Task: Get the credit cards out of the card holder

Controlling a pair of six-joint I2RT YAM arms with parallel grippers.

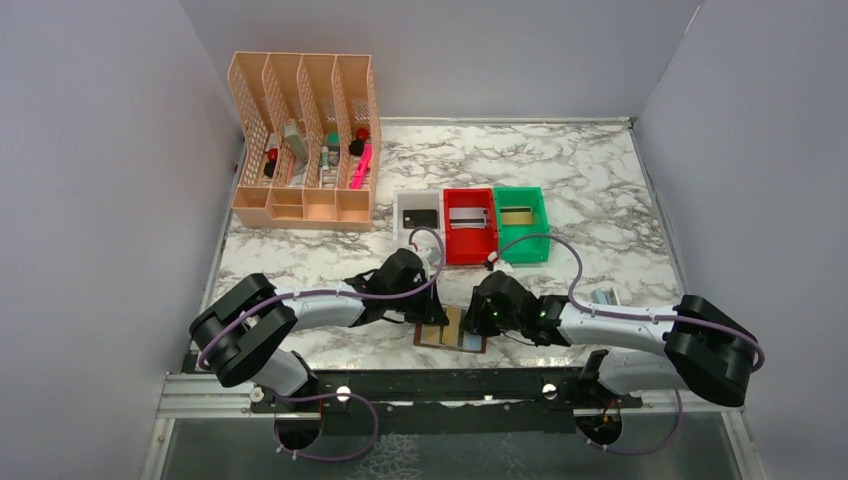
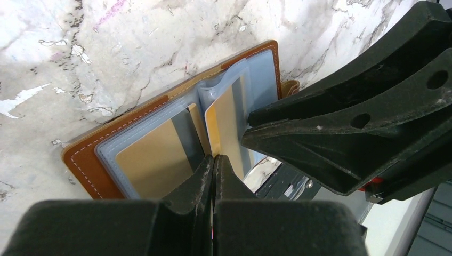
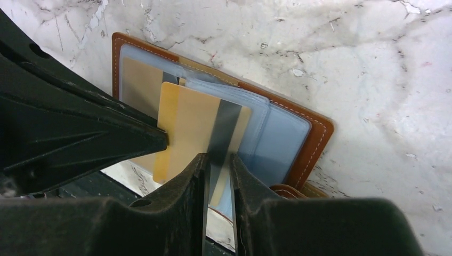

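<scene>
- Lying open at the near edge of the white marble table (image 3: 346, 53), the brown leather card holder (image 3: 314, 133) had marble stretching beyond its far edge.
- Right gripper (image 3: 218, 160) stood part open over one edge of a gold striped plastic credit card (image 3: 186, 128) jutting from its pocket.
- Left gripper (image 2: 214, 159), clenched, touched that card's side edge.

Card holder (image 1: 452, 332): brown leather, white stitching, laid open flat with the pale blue-grey pockets up, directly under the tips of left pincer (image 2: 214, 159) and right pincer (image 3: 217, 157). Snap tab (image 3: 288, 191) is seen just beside right pincer. Gold card (image 3: 186, 128) with a dark stripe is drawn partway out of a middle pocket leaf; one edge is touched by left pincer, another edge sits between right pincer's fingers. Second gold card (image 2: 154, 160) is seated in a pocket. Black card (image 1: 421, 216), silvery card (image 1: 467, 214) and third gold card (image 1: 516, 215) lie well beyond both pincers.
</scene>
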